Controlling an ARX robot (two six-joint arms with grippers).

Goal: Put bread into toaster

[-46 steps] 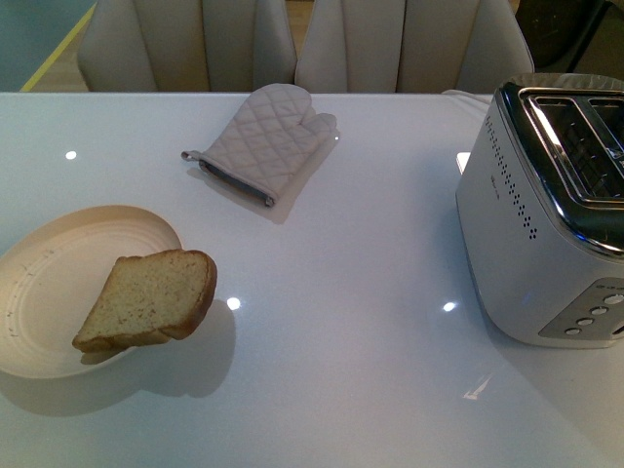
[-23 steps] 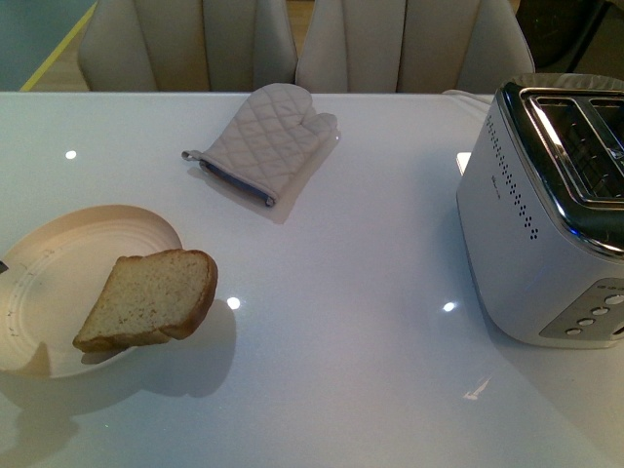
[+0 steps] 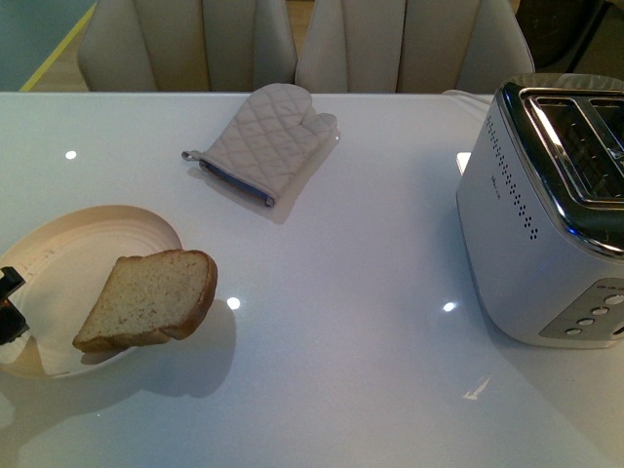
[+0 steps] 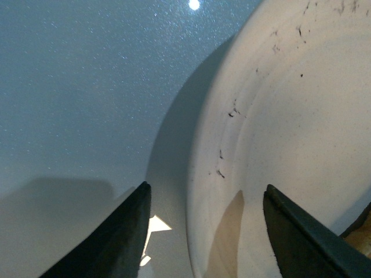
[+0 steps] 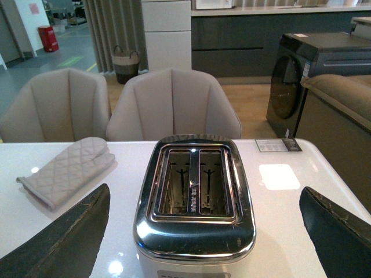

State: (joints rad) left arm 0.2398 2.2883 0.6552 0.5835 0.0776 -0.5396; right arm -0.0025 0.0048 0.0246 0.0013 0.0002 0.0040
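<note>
The bread (image 3: 148, 297) lay on the cream plate (image 3: 78, 239), one crust corner overhanging the rim above the white counter (image 3: 370, 292). The left hand (image 4: 206, 231) was spread, one finger on each side of the plate's rim. The right hand (image 5: 204, 194) hung spread above the toaster (image 3: 536, 224), which stood well apart from the bread.

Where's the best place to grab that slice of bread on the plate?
Pinch the bread across its thickness at the rounded crust end. That end overhangs the plate rim, lifted clear of the table, so likely come in from the toaster side.
</note>
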